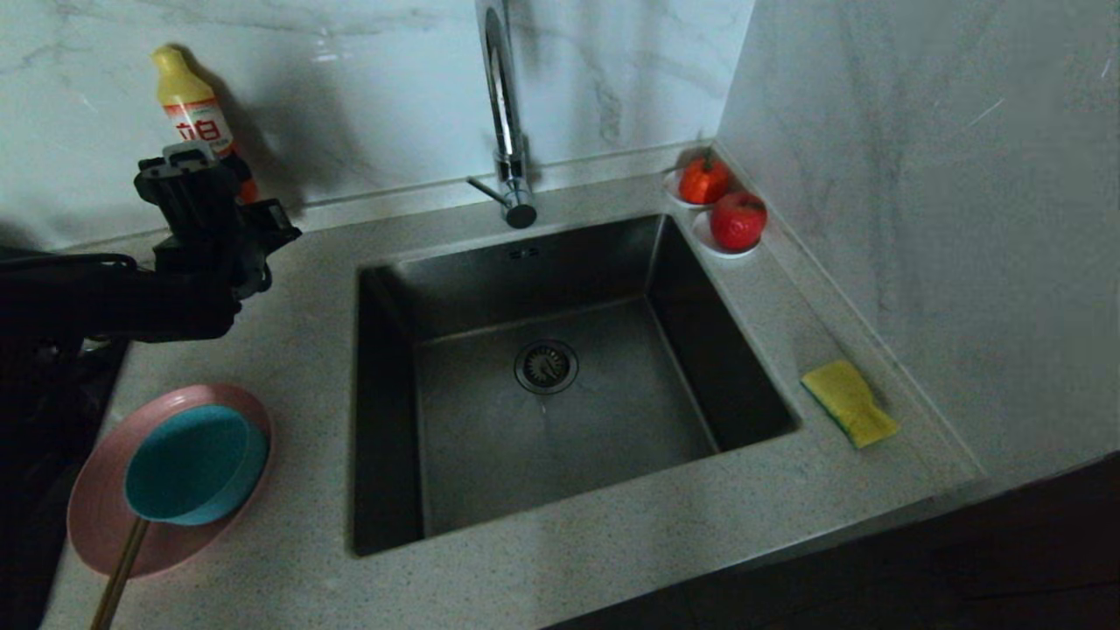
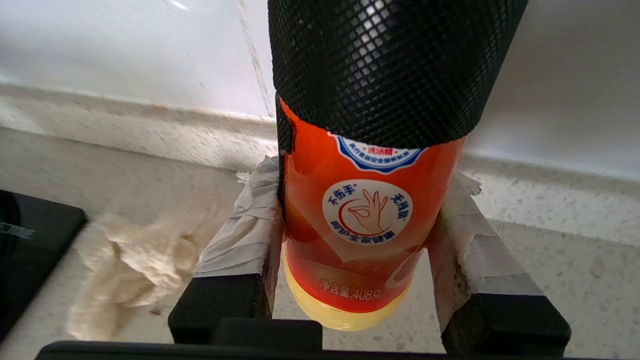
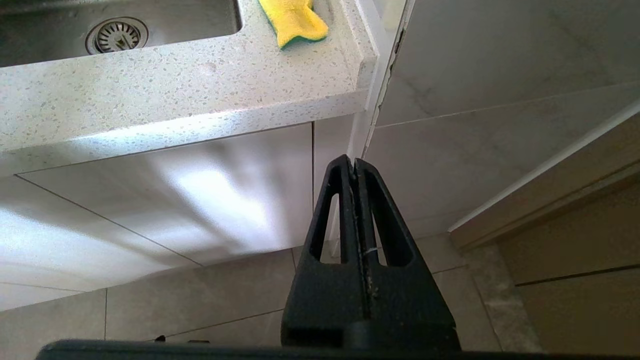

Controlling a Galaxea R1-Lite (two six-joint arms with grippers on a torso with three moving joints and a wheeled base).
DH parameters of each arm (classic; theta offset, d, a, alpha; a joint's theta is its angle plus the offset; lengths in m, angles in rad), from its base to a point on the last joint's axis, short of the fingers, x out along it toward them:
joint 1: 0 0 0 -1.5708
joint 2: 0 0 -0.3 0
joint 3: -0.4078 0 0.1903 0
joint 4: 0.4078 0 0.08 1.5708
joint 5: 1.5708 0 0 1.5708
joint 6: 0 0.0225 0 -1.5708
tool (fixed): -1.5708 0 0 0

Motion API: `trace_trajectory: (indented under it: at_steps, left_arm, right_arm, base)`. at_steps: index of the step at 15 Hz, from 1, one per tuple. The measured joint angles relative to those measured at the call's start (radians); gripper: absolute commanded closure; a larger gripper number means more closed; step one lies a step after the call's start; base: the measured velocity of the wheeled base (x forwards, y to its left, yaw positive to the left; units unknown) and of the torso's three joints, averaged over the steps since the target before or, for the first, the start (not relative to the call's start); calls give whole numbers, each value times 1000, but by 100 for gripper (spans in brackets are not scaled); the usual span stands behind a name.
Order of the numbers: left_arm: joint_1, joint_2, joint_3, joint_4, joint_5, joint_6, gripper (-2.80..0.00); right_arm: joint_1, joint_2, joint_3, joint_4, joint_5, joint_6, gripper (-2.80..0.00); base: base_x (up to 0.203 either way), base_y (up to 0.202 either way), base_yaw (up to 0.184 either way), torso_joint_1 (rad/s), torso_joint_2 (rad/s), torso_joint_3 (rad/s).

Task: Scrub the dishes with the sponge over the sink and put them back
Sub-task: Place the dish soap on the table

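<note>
The pink plate [image 1: 96,516] lies on the counter left of the sink [image 1: 560,437], with the teal bowl [image 1: 192,464] resting in it. On the counter right of the sink lies the yellow sponge [image 1: 849,402], also visible as the sponge [image 3: 295,20] in the right wrist view. My left gripper [image 1: 229,197] is at the back left by the wall, its taped fingers [image 2: 240,235] pressed on both sides of an orange dish-soap bottle [image 2: 365,225]. My right gripper [image 3: 354,162] hangs shut and empty out past the counter's front edge.
A tall chrome tap [image 1: 503,105] stands behind the sink. Two red fruits on white saucers [image 1: 738,220] sit in the back right corner. A wooden stick [image 1: 118,573] leans from the bowl. A beige cloth wad [image 2: 130,265] and a black hob [image 2: 30,240] lie beside the bottle.
</note>
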Motion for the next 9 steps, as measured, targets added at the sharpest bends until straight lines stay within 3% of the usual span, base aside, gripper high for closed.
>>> trace_trajectory:
  at_steps: [9]
  left_arm:
    - [1, 62, -16, -97, 1, -23, 0]
  right_arm:
    - [0, 0, 0, 0, 0, 0, 0]
  base:
    - [0, 0, 0, 0, 0, 0]
